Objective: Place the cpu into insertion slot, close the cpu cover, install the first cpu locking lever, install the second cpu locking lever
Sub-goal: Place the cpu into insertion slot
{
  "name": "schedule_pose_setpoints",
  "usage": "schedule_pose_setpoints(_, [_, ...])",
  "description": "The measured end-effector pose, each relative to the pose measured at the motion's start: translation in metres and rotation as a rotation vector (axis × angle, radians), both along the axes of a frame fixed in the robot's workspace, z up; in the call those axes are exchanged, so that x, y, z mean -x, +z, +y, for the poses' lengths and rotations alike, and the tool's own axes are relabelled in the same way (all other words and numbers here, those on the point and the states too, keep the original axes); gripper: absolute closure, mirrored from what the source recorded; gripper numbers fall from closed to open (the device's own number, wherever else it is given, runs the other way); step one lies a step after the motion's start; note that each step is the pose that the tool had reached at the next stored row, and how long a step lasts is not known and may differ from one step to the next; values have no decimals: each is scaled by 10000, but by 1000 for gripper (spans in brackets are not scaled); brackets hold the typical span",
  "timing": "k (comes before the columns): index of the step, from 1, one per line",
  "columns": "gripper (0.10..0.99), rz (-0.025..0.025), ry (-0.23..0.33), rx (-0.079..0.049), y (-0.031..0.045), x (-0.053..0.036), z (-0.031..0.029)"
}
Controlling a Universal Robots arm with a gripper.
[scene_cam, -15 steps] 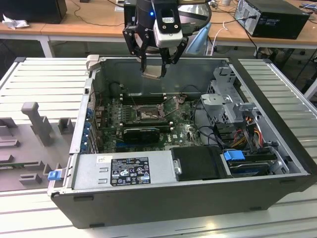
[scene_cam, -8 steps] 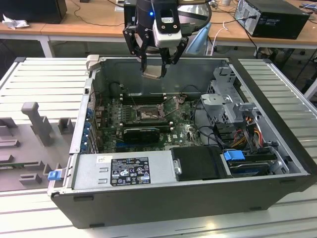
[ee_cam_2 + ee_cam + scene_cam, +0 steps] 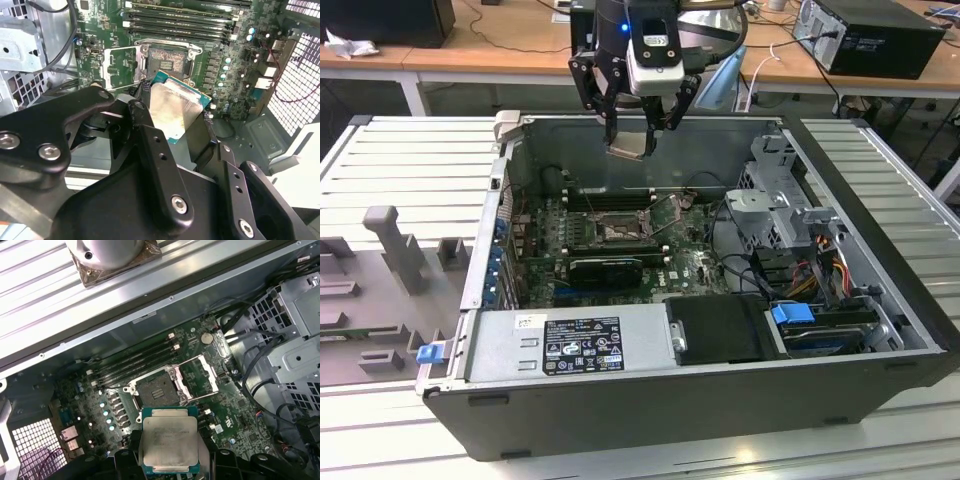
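Observation:
My gripper (image 3: 634,138) hangs above the open computer case, over its board, shut on the cpu (image 3: 627,149). The cpu (image 3: 169,441) is a pale silvery square with a green edge, pinched on two opposite sides by the black fingers (image 3: 150,142). Lower down, in the green board, the insertion slot (image 3: 154,393) lies bare and black with a silvery rim. The cpu cover (image 3: 202,374) is swung open beside it, and the same cover (image 3: 119,64) shows as a thin metal frame in the second wrist view. The slot (image 3: 618,232) sits well below the held cpu.
Long black memory sticks (image 3: 135,362) run beside the slot. A silver power supply (image 3: 565,342) fills the case's near side; a drive cage (image 3: 775,190) and cables (image 3: 825,265) crowd the exterior view's right. A grey fixture tray (image 3: 380,290) lies outside on the exterior view's left.

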State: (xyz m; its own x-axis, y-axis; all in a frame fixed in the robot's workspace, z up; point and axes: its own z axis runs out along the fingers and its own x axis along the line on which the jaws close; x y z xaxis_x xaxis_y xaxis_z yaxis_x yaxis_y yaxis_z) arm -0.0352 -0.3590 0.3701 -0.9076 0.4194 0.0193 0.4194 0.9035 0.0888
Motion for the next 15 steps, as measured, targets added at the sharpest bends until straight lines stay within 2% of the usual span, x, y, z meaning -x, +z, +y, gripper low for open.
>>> schedule_pose_setpoints(15, [557,0,-441,0,0,0,0])
